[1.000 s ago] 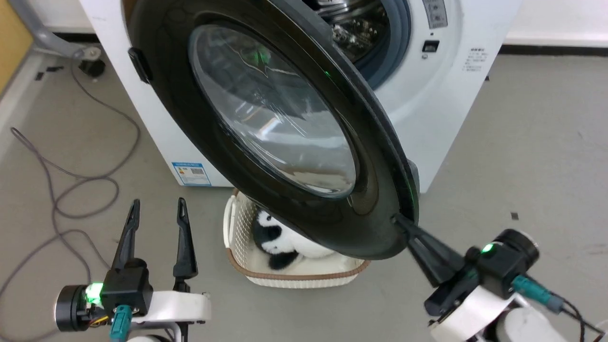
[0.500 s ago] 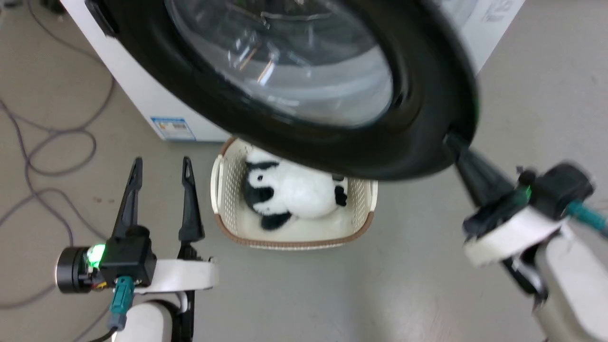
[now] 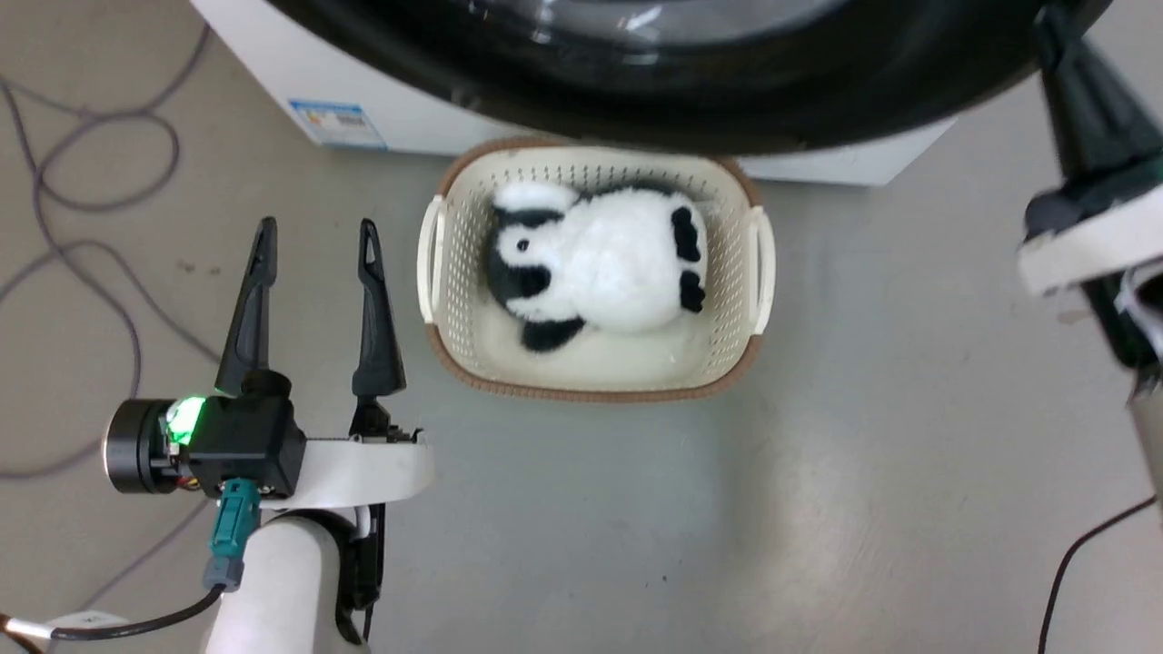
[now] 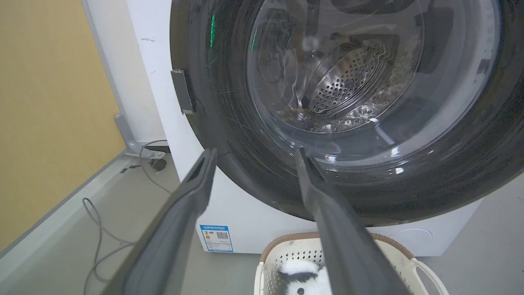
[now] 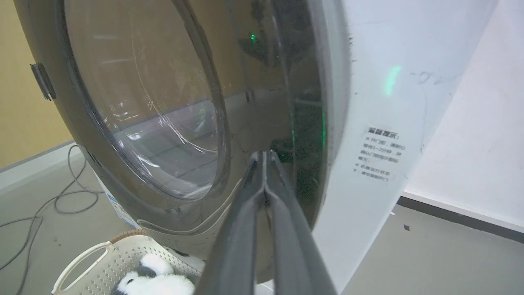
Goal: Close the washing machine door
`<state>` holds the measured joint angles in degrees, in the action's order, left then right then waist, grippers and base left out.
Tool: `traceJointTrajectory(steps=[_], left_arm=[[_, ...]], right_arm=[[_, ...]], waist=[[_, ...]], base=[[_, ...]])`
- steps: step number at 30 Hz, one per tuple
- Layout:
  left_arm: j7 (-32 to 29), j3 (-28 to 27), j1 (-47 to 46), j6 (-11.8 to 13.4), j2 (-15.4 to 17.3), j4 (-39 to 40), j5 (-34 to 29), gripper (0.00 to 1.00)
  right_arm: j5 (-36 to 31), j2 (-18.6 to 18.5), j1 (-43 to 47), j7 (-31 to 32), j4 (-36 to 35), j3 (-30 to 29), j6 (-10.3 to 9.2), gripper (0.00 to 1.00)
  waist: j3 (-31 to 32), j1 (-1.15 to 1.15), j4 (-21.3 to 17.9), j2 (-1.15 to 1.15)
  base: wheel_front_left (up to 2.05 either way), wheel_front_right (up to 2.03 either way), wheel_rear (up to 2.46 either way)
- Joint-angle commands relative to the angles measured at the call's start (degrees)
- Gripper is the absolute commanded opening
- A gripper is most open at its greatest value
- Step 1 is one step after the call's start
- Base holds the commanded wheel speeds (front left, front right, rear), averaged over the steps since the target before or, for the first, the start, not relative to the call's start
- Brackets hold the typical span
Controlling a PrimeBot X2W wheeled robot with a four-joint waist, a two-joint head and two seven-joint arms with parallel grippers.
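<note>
The washing machine door (image 3: 727, 109) shows its glossy black lower rim across the top of the head view. In the left wrist view the door (image 4: 229, 102) lies nearly flat against the white washing machine (image 4: 163, 82), and the steel drum shows through its glass bowl (image 4: 368, 73). My right gripper (image 5: 264, 155) is shut, its tips against the door's (image 5: 163, 102) right rim, close to the machine's white front (image 5: 376, 102). I cannot tell whether the door is latched. In the head view the right gripper (image 3: 1049, 23) stands at the upper right. My left gripper (image 3: 317, 232) hangs open and holds nothing.
A cream basket (image 3: 454, 345) with a panda toy (image 3: 600, 263) sits on the floor right below the door. Grey cables (image 3: 91, 182) loop over the floor at the left. A yellow wall (image 4: 49, 102) stands left of the machine.
The head camera has tipped down, so the whole picture has shifted. The door has swung in toward the machine with my right gripper staying at its rim. The left gripper has stayed open.
</note>
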<state>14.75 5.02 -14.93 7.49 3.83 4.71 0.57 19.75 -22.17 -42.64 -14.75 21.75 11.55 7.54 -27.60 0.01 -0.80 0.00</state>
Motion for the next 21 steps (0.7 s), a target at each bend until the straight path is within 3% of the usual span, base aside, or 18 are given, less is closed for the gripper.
traceJointTrajectory(steps=[1,13,21], left_arm=[[0.2,0.2,-1.1,0.4,-0.2,0.3,-0.4,1.00],[0.2,1.0,-2.7,1.1,-0.5,0.1,0.3,1.00],[0.2,-0.6,-0.3,1.6,-0.3,-1.7,0.4,1.00]], right_arm=[[0.3,-0.5,-2.6,-0.3,1.2,-0.4,-0.05,0.00],[-2.3,-0.9,-11.8,-0.3,8.8,-3.2,-0.05,0.00],[-4.7,1.9,-6.0,-0.3,5.9,-4.6,-0.05,0.00]], waist=[[-1.8,-0.01,0.8,0.00],[-3.9,-0.01,2.7,0.00],[1.5,-0.01,1.3,0.00]], base=[[0.00,0.00,0.00],[0.00,0.00,0.00],[0.00,0.00,0.00]])
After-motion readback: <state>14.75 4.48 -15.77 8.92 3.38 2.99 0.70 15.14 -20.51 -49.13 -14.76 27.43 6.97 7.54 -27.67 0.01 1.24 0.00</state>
